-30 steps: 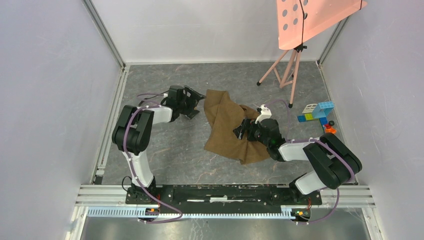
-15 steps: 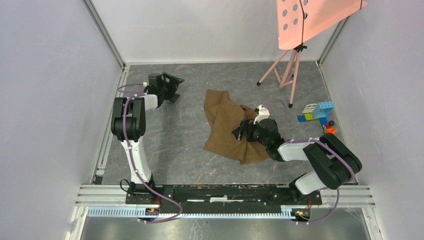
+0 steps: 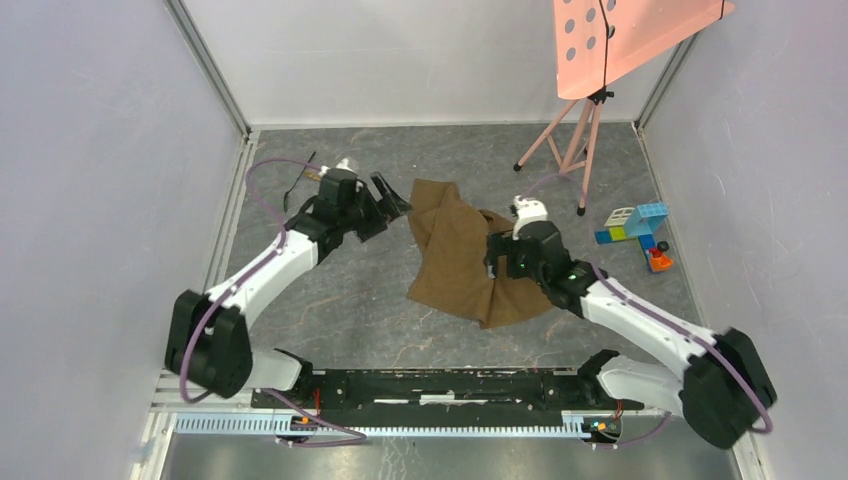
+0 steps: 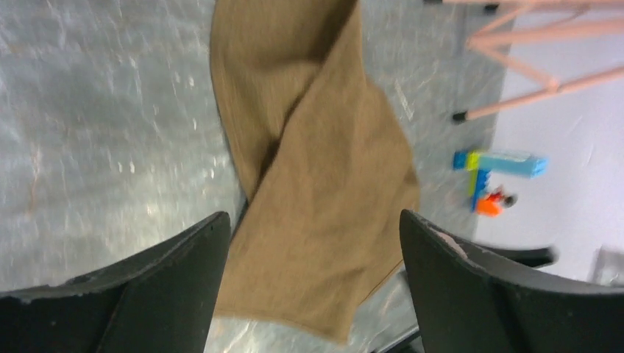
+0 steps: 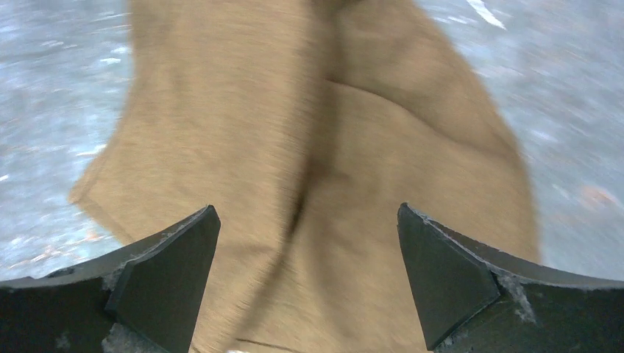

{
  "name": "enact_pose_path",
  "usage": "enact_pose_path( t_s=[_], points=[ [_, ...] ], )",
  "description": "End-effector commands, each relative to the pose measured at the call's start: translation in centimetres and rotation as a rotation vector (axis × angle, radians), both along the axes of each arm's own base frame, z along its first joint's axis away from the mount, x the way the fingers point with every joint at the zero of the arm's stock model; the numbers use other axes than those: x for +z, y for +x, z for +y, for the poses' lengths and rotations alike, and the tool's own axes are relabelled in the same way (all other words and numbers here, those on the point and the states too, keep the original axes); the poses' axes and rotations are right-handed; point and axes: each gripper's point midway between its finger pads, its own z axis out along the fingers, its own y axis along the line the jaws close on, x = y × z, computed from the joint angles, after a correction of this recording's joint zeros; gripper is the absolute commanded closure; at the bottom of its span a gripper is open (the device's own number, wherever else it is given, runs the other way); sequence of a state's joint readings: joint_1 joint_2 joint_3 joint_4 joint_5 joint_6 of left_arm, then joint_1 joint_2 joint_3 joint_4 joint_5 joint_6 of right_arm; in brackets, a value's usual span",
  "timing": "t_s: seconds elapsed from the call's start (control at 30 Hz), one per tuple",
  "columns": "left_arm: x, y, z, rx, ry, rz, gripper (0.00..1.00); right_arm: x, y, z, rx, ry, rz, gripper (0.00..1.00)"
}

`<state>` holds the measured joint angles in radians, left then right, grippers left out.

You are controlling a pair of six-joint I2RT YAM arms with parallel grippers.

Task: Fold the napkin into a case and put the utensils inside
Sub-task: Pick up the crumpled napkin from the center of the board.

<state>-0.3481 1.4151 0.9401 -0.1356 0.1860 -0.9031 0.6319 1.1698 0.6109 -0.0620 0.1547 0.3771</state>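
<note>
Napkin (image 3: 452,262) lies rumpled, loosely folded, on the grey table (image 3: 350,300).

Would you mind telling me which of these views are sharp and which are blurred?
Top external: sharp and evenly lit, the folds of the napkin crisp. Left wrist: motion-smeared, the napkin soft, the blocks fuzzy, glare streaks on the table. Right wrist: napkin blurred too, its weave lost.

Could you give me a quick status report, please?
Left gripper open beside the napkin; right gripper open over it. Napkin crumpled, not folded. Toy blocks apart.
</note>
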Motion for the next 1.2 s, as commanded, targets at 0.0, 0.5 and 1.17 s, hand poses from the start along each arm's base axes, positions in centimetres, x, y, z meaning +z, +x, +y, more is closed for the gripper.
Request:
enact_pose_path(
  t_s=[0.0, 0.5, 1.17],
  points=[
    [-2.4, -8.5, 1.0, -0.132, 0.363, 0.140, 0.10, -0.7, -3.3, -10.1, -0.379, -0.185, 0.162, 0.02],
    [-4.9, -13.9, -3.1, -0.276, 0.573, 0.207, 0.23, -2.7, -4.4, -18.1, -0.707, -0.197, 0.272, 0.42],
    [-4.7, -14.7, -5.0, -0.282, 0.404, 0.084, 0.24, -8.2, -6.3, -17.8, -0.612, -0.237, 0.403, 0.42]
  ],
)
